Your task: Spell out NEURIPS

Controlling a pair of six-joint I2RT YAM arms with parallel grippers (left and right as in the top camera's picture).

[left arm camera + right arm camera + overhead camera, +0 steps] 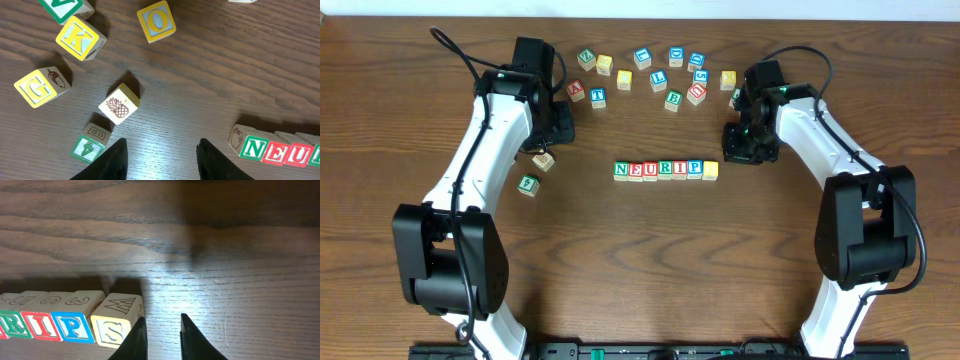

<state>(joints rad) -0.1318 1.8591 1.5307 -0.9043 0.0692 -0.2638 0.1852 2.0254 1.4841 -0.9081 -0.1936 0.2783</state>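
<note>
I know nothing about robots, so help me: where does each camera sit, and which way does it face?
Overhead: above the table, looking down at a slant on the row of cubes; left arm and right arm show.
Left wrist: on the left arm, looking down past its own jaws at the pineapple cube and N cube.
Right wrist: on the right arm, looking low past its own jaws at the S cube.
Shared: all three see that row.

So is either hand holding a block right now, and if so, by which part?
Nothing is held. The left hand and right hand both show empty gaps between their fingers.
</note>
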